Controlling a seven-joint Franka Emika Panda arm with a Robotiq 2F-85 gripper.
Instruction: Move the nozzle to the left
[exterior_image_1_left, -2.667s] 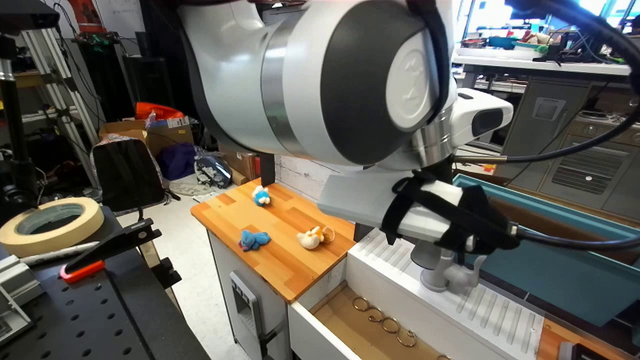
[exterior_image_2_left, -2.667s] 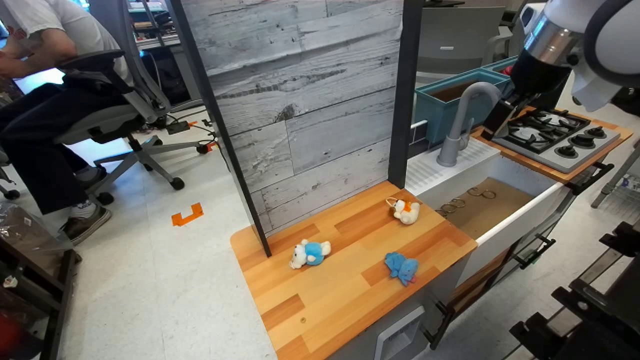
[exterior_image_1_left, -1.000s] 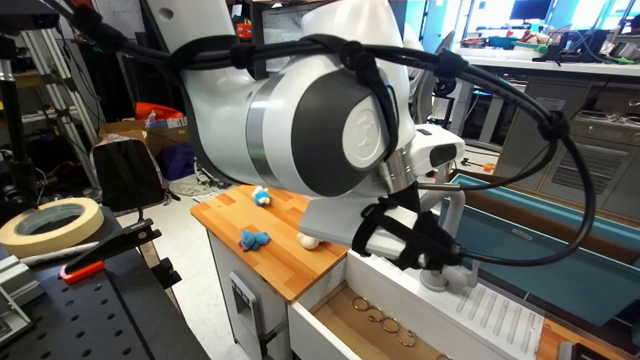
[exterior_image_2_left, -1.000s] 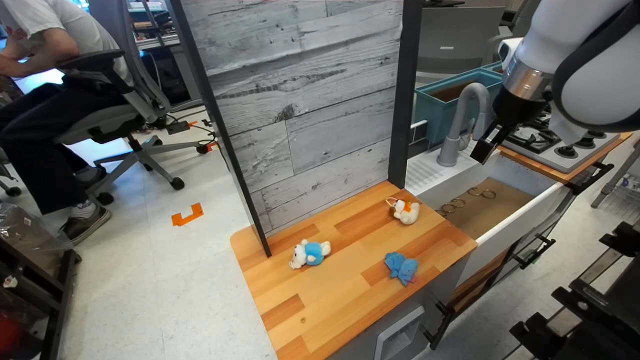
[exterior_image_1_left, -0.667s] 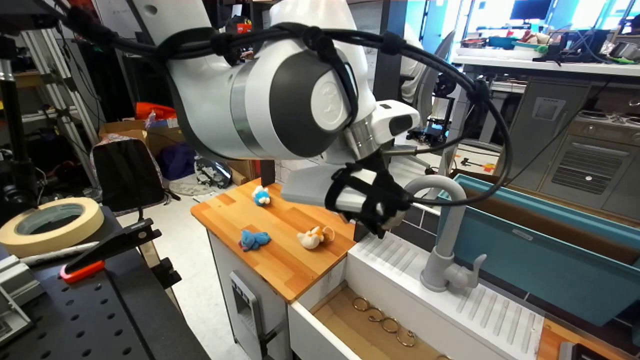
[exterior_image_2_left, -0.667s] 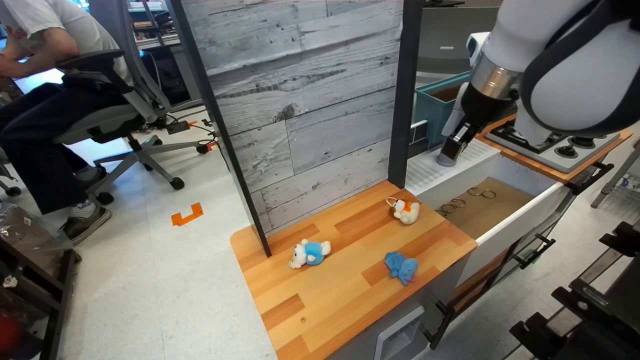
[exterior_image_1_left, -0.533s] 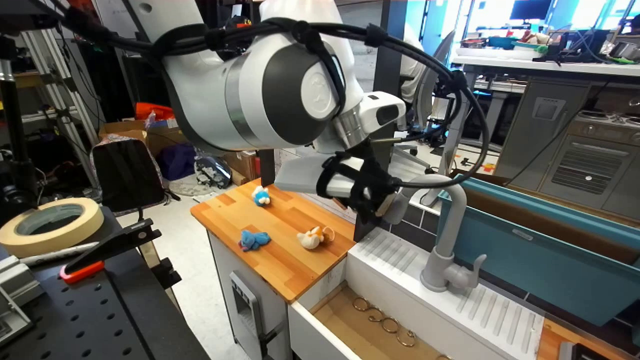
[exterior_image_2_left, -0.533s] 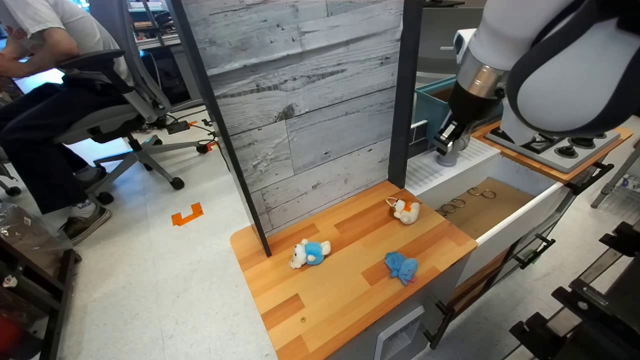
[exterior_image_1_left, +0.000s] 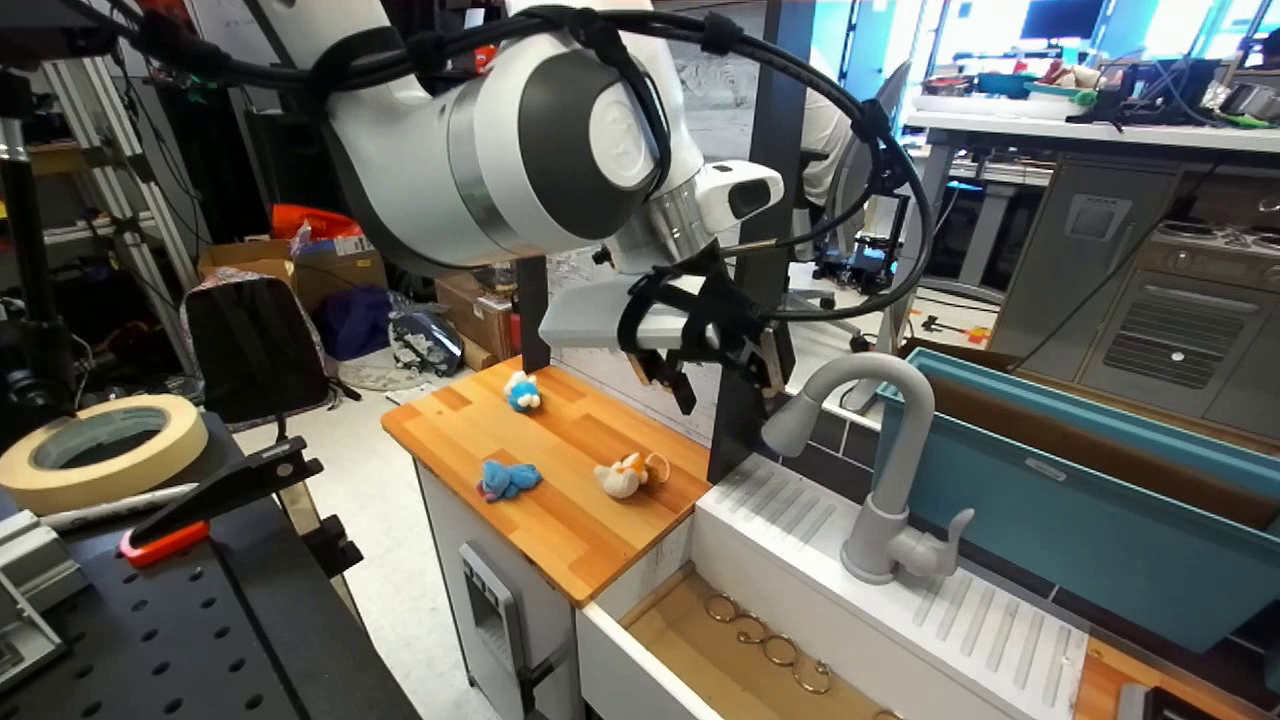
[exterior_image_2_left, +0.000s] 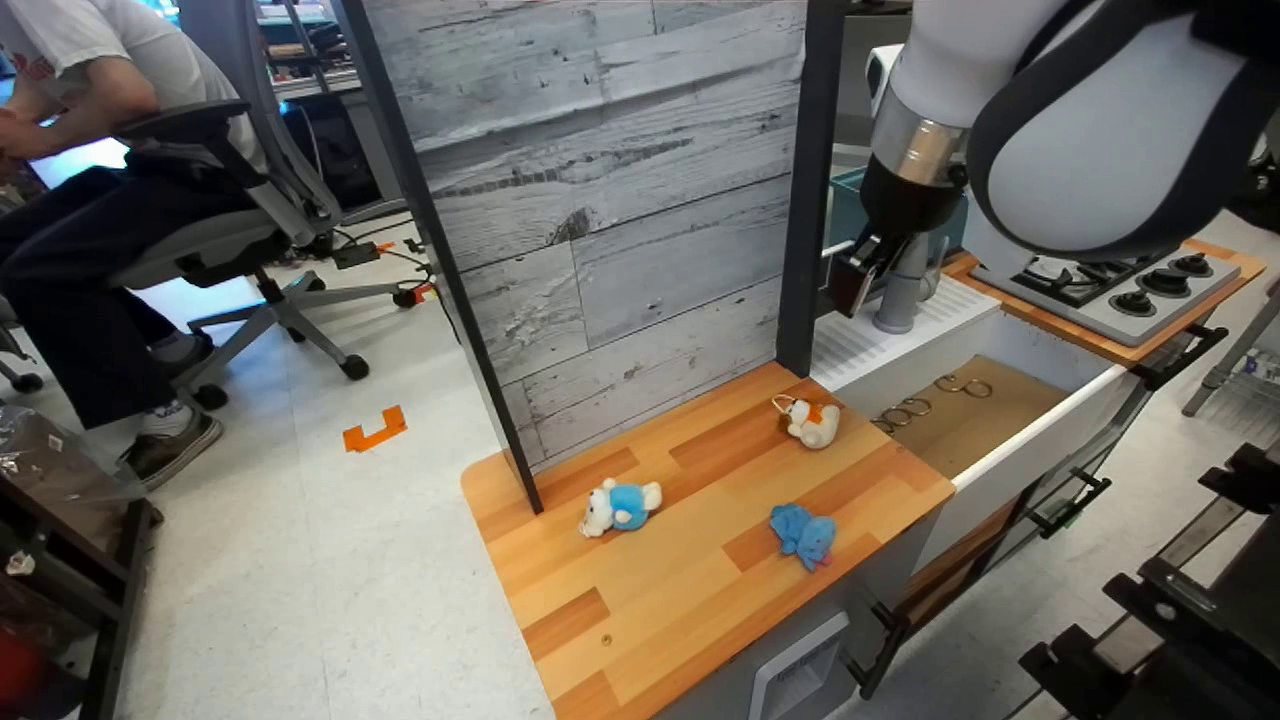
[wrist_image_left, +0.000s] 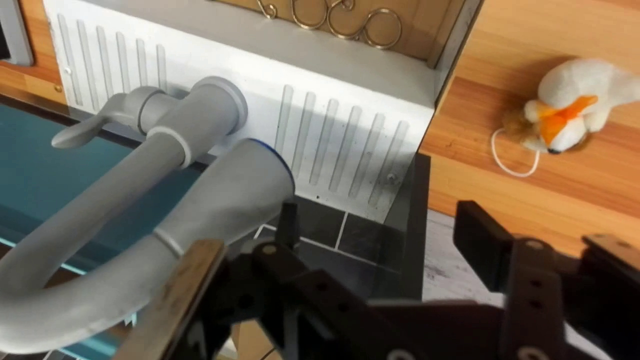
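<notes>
Three plush toys (exterior_image_2_left: 626, 506) lie on the bench (exterior_image_2_left: 680, 580), beside the sink (exterior_image_1_left: 640, 665). The faucet (exterior_image_1_left: 907, 457) stands on the sink's ledge (exterior_image_1_left: 1000, 622) (a trough (exterior_image_1_left: 1080, 535) sits behind it).

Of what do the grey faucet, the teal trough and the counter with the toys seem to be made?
Grey faucet: probably matt plastic, evenly grey with soft highlights.
Teal trough: smooth, plastic or painted metal; its uniform colour leaves this open.
Counter: satin wood or wood print, with strips of differing tone.
</notes>
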